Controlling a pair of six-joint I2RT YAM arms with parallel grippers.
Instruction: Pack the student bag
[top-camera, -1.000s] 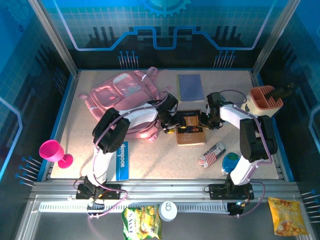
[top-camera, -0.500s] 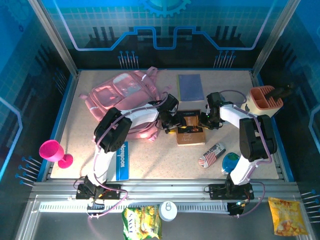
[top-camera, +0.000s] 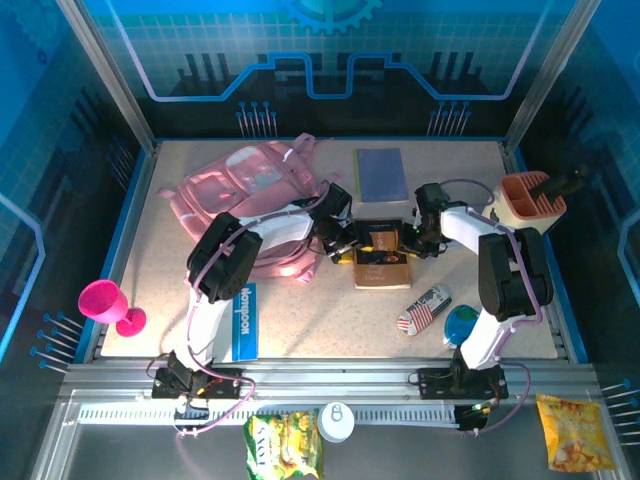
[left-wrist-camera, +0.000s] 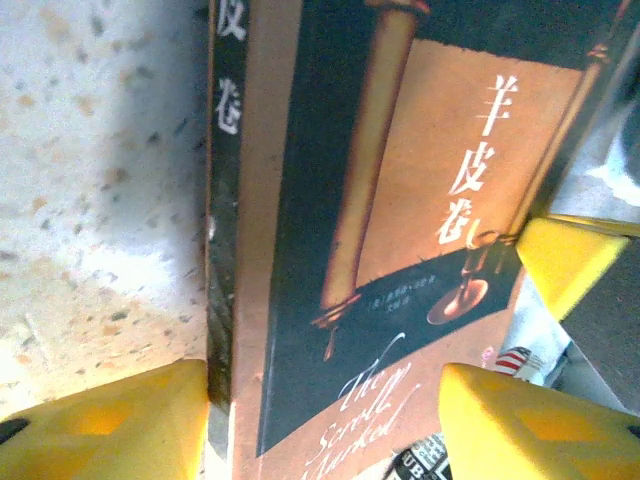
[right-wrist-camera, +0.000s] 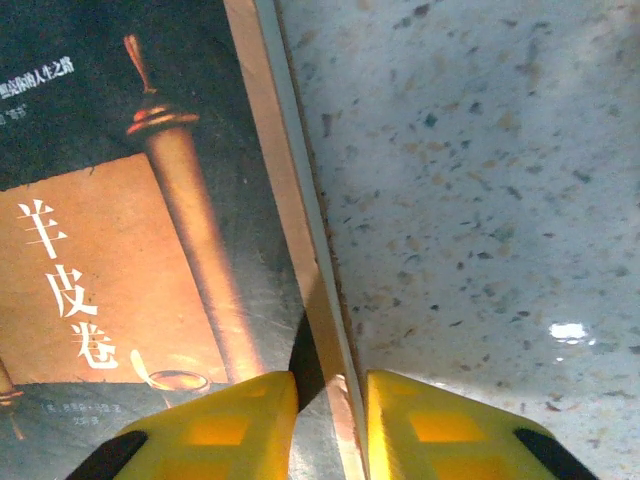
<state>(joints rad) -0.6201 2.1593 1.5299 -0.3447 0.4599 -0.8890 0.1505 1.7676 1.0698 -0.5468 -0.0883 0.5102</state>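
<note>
Book (top-camera: 381, 257), edge seemingly pinched in right claw (right-wrist-camera: 330, 392), left claw (left-wrist-camera: 320, 400) agape over spine.

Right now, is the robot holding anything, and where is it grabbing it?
The right gripper pinches the book by its page edge. The left gripper straddles the spine side; whether it grips cannot be told.

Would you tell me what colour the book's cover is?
The book is black with an orange-brown scroll panel; left wrist view.
</note>
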